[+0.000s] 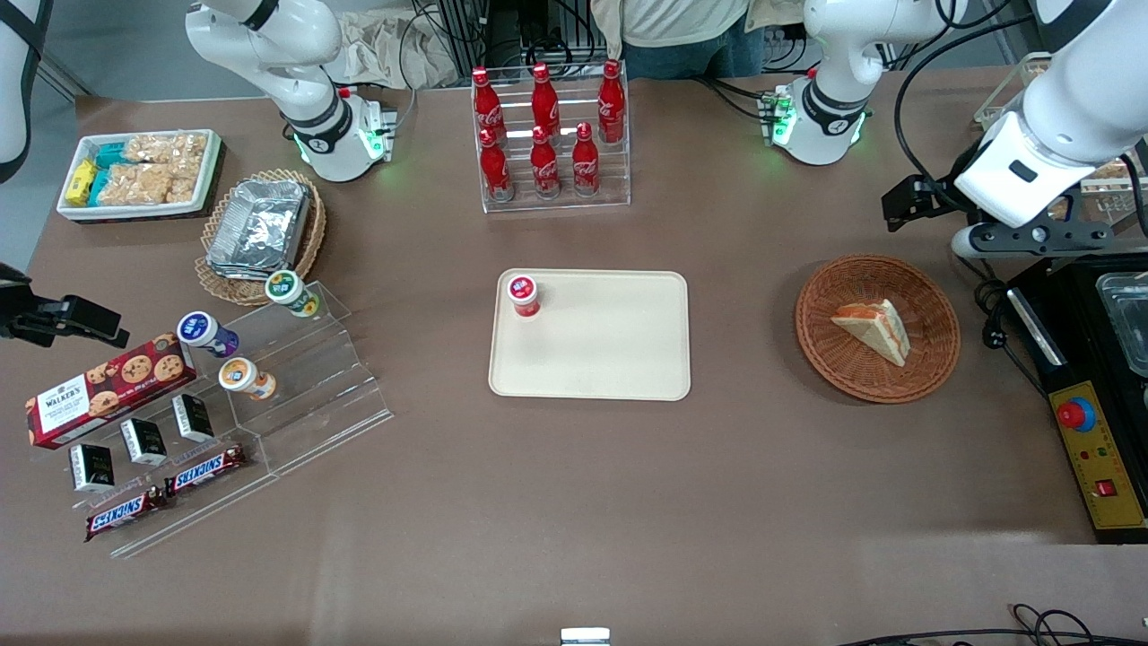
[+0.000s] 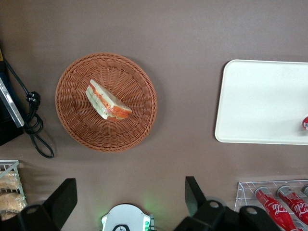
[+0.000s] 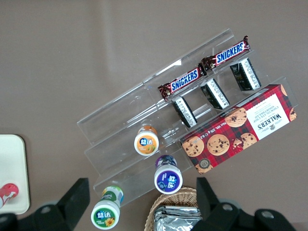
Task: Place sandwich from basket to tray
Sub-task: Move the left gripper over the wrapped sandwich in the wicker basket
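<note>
- Gripper point(image 2: 129, 197) hung high above the table, farther from the front camera than the basket point(image 1: 933, 354), at the working arm's end. Fingers point(image 2: 65, 195) were spread wide, holding nothing.
- Sandwich point(image 1: 874, 328) lay flat in the middle of the basket, untouched; pick not yet begun.
- Tray point(image 1: 619, 368) sat at the table's centre, well apart from the basket; a small red-capped bottle point(image 1: 524, 295) stood in its corner nearest the cola rack point(image 1: 552, 135).
- Judgement: descend straight over the wedge, turn the wrist so the fingers close across its two flat bread faces, and squeeze lightly; soft bread will likely crush.
- Release on bare tray, away from the bottle.
</note>
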You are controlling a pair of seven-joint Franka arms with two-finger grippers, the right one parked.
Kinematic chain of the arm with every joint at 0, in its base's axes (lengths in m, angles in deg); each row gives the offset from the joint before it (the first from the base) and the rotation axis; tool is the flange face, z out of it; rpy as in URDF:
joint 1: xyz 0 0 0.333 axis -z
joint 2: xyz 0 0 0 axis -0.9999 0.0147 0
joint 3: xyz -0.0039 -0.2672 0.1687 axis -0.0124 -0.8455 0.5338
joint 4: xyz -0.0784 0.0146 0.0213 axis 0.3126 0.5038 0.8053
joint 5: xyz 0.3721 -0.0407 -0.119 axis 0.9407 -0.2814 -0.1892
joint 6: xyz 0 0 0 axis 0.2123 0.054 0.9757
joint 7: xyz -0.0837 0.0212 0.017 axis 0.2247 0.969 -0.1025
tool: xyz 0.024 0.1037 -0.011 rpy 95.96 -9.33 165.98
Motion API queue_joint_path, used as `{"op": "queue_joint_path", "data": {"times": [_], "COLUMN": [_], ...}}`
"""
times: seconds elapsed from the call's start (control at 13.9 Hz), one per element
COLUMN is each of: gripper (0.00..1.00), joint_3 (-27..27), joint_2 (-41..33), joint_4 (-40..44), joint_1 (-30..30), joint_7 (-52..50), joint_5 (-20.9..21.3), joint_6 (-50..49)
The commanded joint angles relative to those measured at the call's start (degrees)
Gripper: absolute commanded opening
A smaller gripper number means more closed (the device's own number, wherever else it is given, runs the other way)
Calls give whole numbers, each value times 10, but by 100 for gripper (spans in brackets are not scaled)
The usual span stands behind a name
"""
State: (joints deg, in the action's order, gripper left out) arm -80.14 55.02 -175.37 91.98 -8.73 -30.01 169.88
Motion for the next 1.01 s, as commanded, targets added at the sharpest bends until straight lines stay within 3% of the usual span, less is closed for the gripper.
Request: {"op": "queue_joint_path", "data": {"times": [0.0,0.22,0.51,0.79,0.94], "gripper": [100,100,100,100,100], "joint_3": [0,-2,0,65,69], "joint_2": [-15,-11,-16,-95,-109], "joint_4": [-1,-2,-20,-137,-205], "joint_1": [-2,-2,-2,-1,-2], "joint_7": [-28,-89,-334,-361,-363], "joint_5": [9,51,53,20,21], "joint_6": [-33,-38,-32,58,114]}}
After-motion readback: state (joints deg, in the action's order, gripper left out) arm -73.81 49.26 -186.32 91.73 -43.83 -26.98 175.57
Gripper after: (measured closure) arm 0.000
